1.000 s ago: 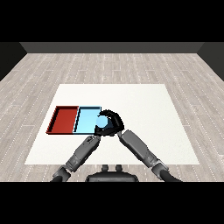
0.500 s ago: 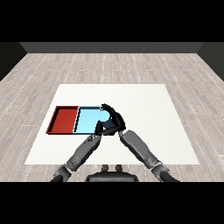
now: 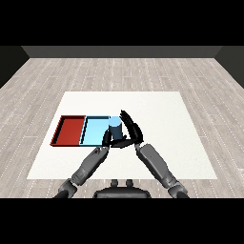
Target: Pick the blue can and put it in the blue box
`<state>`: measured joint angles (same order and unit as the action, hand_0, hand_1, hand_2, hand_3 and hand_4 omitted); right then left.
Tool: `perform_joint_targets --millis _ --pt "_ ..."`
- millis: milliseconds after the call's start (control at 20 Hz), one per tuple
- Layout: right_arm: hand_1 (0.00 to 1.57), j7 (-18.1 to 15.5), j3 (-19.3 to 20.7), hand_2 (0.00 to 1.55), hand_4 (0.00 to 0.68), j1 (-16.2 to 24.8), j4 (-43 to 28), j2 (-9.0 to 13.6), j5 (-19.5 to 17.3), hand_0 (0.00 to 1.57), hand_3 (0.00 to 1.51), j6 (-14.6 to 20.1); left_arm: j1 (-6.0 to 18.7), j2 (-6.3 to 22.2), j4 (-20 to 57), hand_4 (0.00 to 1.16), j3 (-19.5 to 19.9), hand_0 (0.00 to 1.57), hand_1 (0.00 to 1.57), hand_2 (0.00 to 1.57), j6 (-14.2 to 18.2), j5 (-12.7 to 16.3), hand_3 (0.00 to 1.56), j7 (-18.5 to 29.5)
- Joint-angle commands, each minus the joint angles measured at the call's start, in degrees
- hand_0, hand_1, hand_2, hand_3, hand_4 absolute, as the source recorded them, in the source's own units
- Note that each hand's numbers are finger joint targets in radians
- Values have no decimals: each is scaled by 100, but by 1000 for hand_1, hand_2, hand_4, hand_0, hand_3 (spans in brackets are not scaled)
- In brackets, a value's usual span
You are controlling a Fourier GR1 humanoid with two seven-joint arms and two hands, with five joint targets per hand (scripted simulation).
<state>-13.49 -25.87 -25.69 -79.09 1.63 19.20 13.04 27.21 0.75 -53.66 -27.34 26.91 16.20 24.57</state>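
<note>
Blue can (image 3: 115, 127) upright at the right edge of the blue tray (image 3: 95, 131), red tray (image 3: 70, 130) alongside on the left. Right hand (image 3: 132, 132) spread open just right of the can, not gripping. Left hand (image 3: 107, 139) below the can, fingers unclear.

A bare test room, more like a lab than a home. A white table (image 3: 157, 109) stands in the middle of a floor (image 3: 62, 76) of pale grey planks, and a dark wall (image 3: 122, 51) closes the far side. On the table's left part lie two shallow trays side by side, a red tray (image 3: 69, 130) on the left and a light blue tray (image 3: 93, 131) just right of it.
</note>
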Motion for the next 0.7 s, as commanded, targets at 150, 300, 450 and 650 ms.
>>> perform_joint_targets --millis 150,300,450,650 --pt "0 417 189 0 0 779 -1232 79 -216 0 0 0 -259 30 122 1126 326 1571 1571 1571 -219 -187 1502 220" --pt "0 -43 593 0 0 846 -1011 196 -170 0 0 -322 -59 82 230 1126 480 1571 1571 1571 -110 -391 1494 86" --pt "0 -33 758 0 0 1764 -1971 612 96 0 0 -421 -336 218 -118 1130 359 1571 1571 1571 -68 -484 1492 -98" --pt "0 63 1553 0 0 1957 -2462 1051 545 0 0 -681 139 354 64 1137 636 1571 1571 1571 -86 -532 1494 -393"
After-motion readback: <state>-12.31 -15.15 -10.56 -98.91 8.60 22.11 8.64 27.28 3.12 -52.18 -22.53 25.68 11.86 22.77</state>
